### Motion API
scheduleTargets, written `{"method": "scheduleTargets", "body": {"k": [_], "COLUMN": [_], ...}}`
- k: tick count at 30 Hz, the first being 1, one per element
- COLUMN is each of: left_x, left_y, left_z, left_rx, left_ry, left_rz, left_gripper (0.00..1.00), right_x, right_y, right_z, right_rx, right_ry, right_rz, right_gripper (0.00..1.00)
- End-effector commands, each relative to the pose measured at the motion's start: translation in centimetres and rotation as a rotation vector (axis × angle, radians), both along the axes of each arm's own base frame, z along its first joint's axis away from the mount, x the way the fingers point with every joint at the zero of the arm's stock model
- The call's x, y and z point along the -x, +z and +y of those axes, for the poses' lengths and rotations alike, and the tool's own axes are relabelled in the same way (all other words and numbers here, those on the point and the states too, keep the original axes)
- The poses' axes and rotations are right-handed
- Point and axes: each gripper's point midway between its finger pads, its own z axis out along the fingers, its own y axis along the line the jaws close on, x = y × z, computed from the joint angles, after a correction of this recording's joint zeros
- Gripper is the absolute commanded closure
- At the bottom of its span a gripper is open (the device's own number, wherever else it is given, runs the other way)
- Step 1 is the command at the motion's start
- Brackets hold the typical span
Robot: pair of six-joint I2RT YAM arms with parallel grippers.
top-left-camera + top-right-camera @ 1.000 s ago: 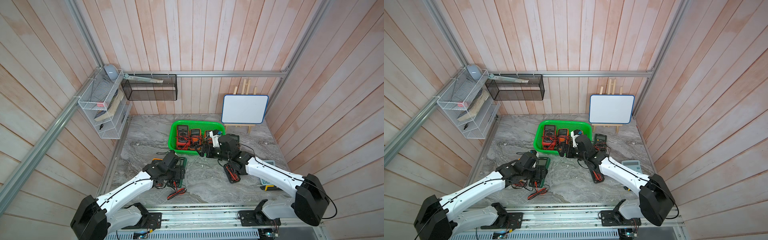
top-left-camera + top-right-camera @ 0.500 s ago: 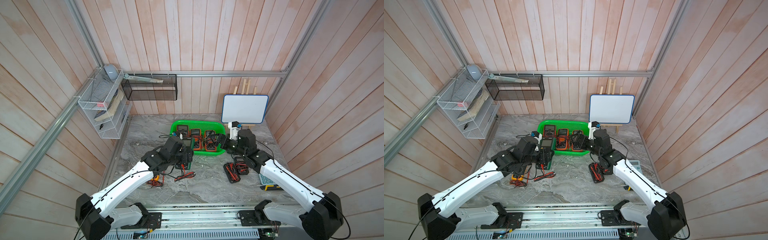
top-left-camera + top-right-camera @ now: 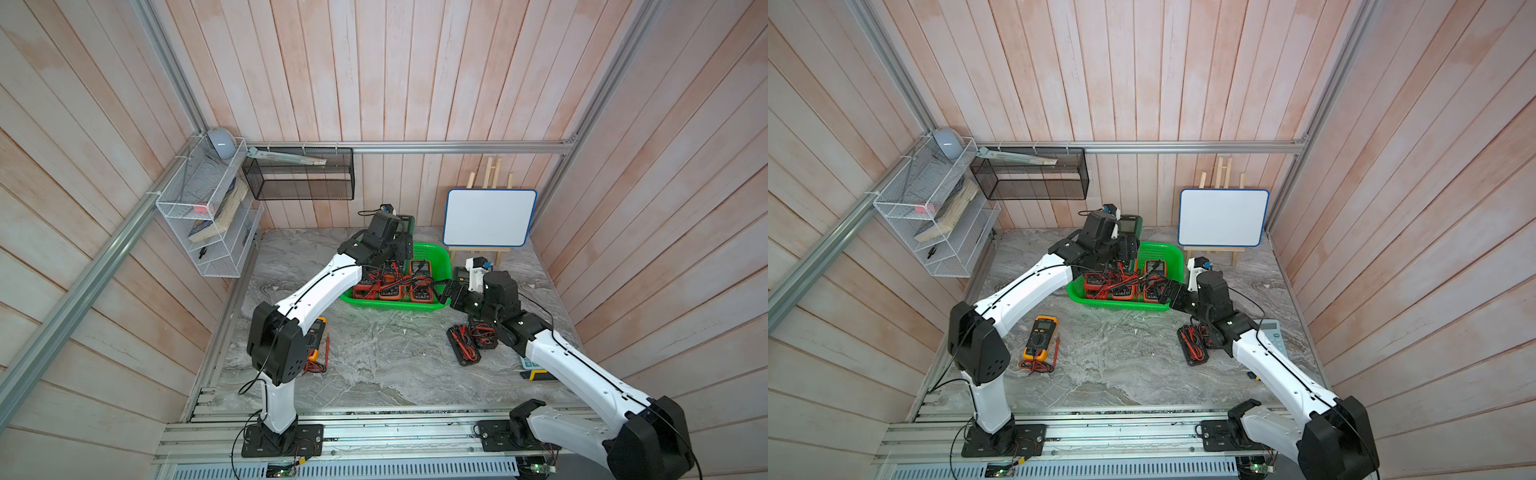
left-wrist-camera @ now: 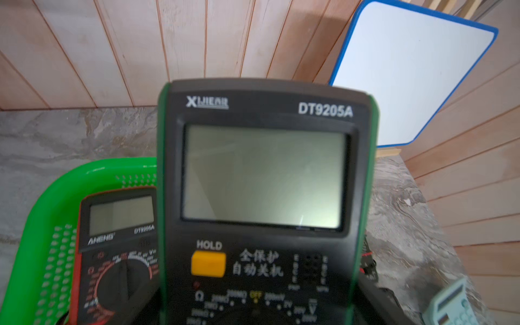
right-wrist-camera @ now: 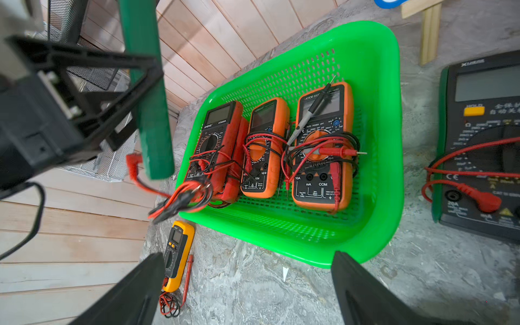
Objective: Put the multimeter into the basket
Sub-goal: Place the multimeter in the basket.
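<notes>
The multimeter (image 4: 264,174), black with a green case, hangs in the air over the middle of the basket's far side. My left gripper (image 3: 390,245) is shut on its lower half. In the right wrist view its green edge (image 5: 146,98) shows, and its bundled red and black leads (image 5: 180,197) dangle over the basket's near corner. The bright green basket (image 5: 374,140) holds three multimeters, one red (image 5: 216,149) and two orange (image 5: 264,146). My right gripper (image 5: 247,261) stands open and empty by the basket's front right corner (image 3: 1163,307).
A yellow multimeter (image 3: 1040,336) with leads lies front left on the marble table. A second green multimeter (image 5: 481,140) lies right of the basket. A black pouch with leads (image 3: 1192,345), a calculator (image 3: 1275,332) and a whiteboard on an easel (image 3: 1223,218) stand to the right.
My left arm has lifted the green multimeter from the front left of the table and carried it up over the basket's far end. My right gripper drew back from over the basket to its front right corner.
</notes>
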Motion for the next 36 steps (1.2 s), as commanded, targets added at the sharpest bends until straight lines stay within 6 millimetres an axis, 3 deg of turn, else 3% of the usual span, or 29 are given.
{"method": "scheduleTargets", "body": {"k": [1,6,15,27,28,30,35,36], "left_x": [-3.0,-5.0,-3.5,-1.5,-1.5,-1.5,-1.5,-1.6], "left_y": [0.2,-3.9,-9.6,-13.1,-13.3,-13.5,-13.0,-12.9], "left_z": [-1.5,-2.9,-1.3,1.3,1.3,1.4,1.2,1.2], "left_rx": [-0.006,-0.017,-0.096,-0.136,-0.137,-0.138,-0.128,-0.129], "left_ry": [0.001,0.007,0.053,0.159,0.163,0.169,0.175,0.177], "left_rz": [-0.084,-0.03,0.08,0.195,0.202,0.212,0.218,0.218], "left_gripper": [1.0,1.0,1.0,1.0,0.97,0.82,0.19,0.0], "right_x": [-0.1,-0.5,-0.6,-0.5,-0.5,-0.4,-0.3,-0.2], "right_y": [-0.4,-0.3,-0.3,0.0,0.1,0.2,0.4,0.4], "right_z": [0.1,0.4,0.6,0.7,0.6,0.5,0.2,0.2], "right_rx": [0.009,0.013,0.001,-0.005,-0.003,0.003,0.011,0.011], "right_ry": [0.019,0.03,0.035,0.037,0.037,0.036,0.026,0.025], "right_rz": [0.0,-0.003,0.0,0.004,0.004,0.0,-0.004,-0.005], "right_gripper": [0.02,0.02,0.02,0.02,0.02,0.02,0.02,0.02]}}
